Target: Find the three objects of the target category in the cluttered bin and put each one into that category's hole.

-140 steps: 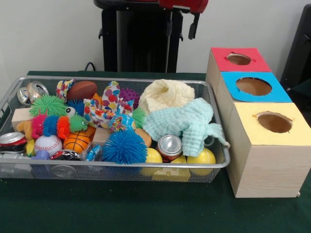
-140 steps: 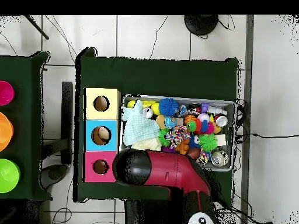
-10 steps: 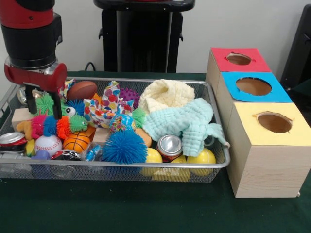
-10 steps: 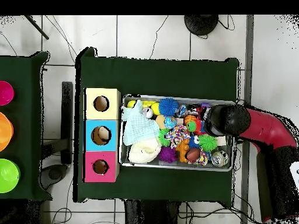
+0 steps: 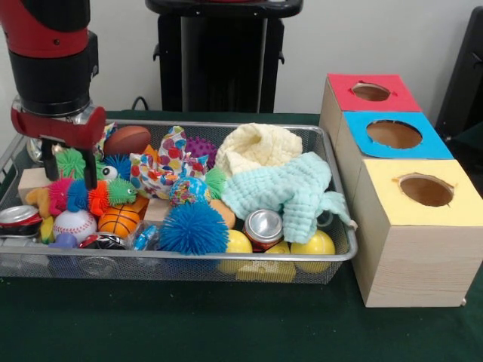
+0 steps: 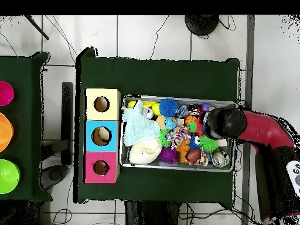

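The cluttered bin (image 5: pixel 189 257) is a wide wire mesh tray full of toys, cans and cloths; it also shows in the overhead view (image 6: pixel 176 98). My gripper (image 5: pixel 69 170) hangs over the bin's left end in the front view. It is open, with its fingers in front of a green spiky ball (image 5: pixel 70 161). A many-coloured fuzzy caterpillar toy (image 5: pixel 87 194) lies just below the gripper. In the overhead view the arm's head (image 6: pixel 225 123) hides the gripper. Three wooden boxes with holes stand beside the bin: red (image 5: pixel 373 92), blue (image 5: pixel 392 134) and yellow (image 5: pixel 423 188).
The bin holds a blue spiky ball (image 5: pixel 192 228), baseball (image 5: pixel 74 224), small basketball (image 5: pixel 119 220), football (image 5: pixel 127 139), drink cans (image 5: pixel 263 226), yellow balls (image 5: pixel 317 243), a cream cloth (image 5: pixel 260 147) and a mint cloth (image 5: pixel 290 188). The black pedestal (image 5: pixel 219 53) stands behind.
The arm has come from its drawn-back place to the bin's left end in the front view. In the last half second the gripper sank a little toward the caterpillar toy.
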{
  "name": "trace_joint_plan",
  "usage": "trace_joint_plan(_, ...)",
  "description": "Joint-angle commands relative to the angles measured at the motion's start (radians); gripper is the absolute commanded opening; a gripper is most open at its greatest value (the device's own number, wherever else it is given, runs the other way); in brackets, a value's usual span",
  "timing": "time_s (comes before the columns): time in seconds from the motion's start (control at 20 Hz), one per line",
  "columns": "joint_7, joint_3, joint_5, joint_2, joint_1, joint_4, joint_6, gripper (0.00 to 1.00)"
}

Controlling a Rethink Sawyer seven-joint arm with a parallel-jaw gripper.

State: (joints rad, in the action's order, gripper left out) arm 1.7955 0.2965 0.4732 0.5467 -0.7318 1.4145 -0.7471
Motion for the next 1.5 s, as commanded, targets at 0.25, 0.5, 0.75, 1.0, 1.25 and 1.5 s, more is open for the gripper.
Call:
trace_joint_plan(0.25,-0.16,0.056,0.082,-0.078,-0.017,0.052,0.034,1.0)
trace_joint_plan(0.5,-0.142,0.061,0.086,-0.093,-0.021,0.052,0.049,1.0)
trace_joint_plan(0.75,-0.125,0.057,0.095,-0.093,-0.025,0.069,0.068,1.0)
trace_joint_plan(1.0,-0.127,0.055,0.096,-0.067,-0.03,0.091,0.063,1.0)
trace_joint_plan(1.25,-0.145,0.059,0.097,-0.069,-0.048,0.093,0.061,1.0)
trace_joint_plan(1.5,-0.184,0.067,0.108,-0.089,-0.084,0.067,0.06,1.0)
